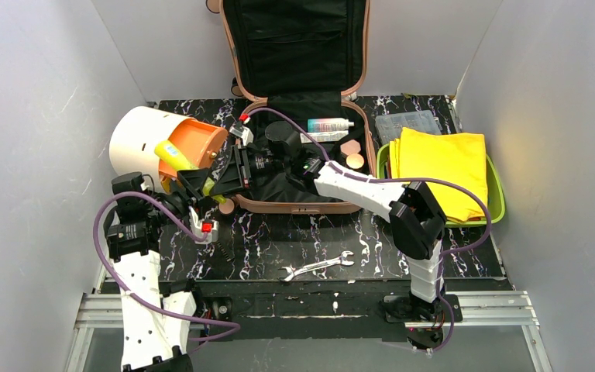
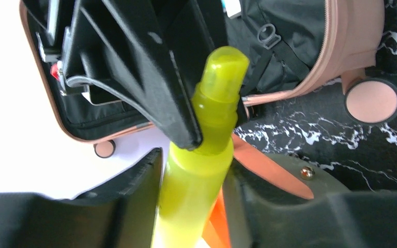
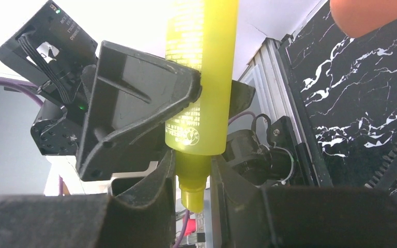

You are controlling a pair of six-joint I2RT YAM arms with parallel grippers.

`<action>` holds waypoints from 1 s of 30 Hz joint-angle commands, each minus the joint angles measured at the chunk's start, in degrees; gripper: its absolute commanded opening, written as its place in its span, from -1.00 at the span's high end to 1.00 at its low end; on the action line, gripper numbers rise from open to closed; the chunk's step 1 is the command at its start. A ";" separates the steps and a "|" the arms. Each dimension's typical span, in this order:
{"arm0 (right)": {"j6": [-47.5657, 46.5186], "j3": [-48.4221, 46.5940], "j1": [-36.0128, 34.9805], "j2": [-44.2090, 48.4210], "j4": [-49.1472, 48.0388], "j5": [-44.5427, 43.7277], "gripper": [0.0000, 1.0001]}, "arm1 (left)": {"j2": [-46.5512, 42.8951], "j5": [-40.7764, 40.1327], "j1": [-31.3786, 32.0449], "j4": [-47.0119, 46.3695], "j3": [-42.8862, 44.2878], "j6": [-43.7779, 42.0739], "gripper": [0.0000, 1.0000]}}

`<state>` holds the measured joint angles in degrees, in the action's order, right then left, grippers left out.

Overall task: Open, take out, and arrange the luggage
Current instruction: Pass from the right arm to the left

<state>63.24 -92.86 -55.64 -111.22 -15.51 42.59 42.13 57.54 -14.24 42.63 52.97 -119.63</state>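
Note:
The salmon-pink luggage (image 1: 294, 206) lies open at the back of the table, its black-lined lid (image 1: 298, 46) leaning on the wall. Its pink shell (image 2: 341, 46) and a wheel show in the left wrist view. A yellow-green bottle (image 1: 177, 155) (image 2: 201, 170) (image 3: 201, 77) hangs in the air left of the luggage, in front of the drum box. My left gripper (image 1: 191, 184) (image 2: 194, 201) is shut on its body. My right gripper (image 1: 227, 177) (image 3: 192, 181) is shut on its neck, just below the shoulder.
A cream-and-orange drum box (image 1: 151, 132) lies on its side at the left. A lime-green tray (image 1: 497, 203) with a folded yellow cloth (image 1: 441, 163) sits at the right. A tube (image 1: 330, 124) and pink discs (image 1: 350, 147) lie in the luggage. A wrench (image 1: 318, 266) lies near the front.

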 commanded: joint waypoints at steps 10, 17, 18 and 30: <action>-2.84 -1.73 -0.20 3.90 -4.84 0.98 0.52 | -0.86 2.04 0.94 0.99 0.02 -17.28 0.80; -17.60 -7.41 5.79 4.23 -1.86 6.32 -0.97 | 0.76 3.20 2.12 0.41 5.09 1.65 1.00; -19.98 -7.84 7.50 4.52 -0.71 7.53 -0.97 | 1.18 3.52 2.47 0.01 5.96 5.36 1.00; -34.79 4.17 31.13 8.98 6.75 26.95 -0.97 | 10.61 17.91 3.14 -2.61 20.78 46.20 1.00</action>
<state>35.64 -93.36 -28.75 -104.79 -12.86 62.06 50.15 65.98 -11.40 42.54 68.82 -90.06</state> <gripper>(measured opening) 0.983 0.357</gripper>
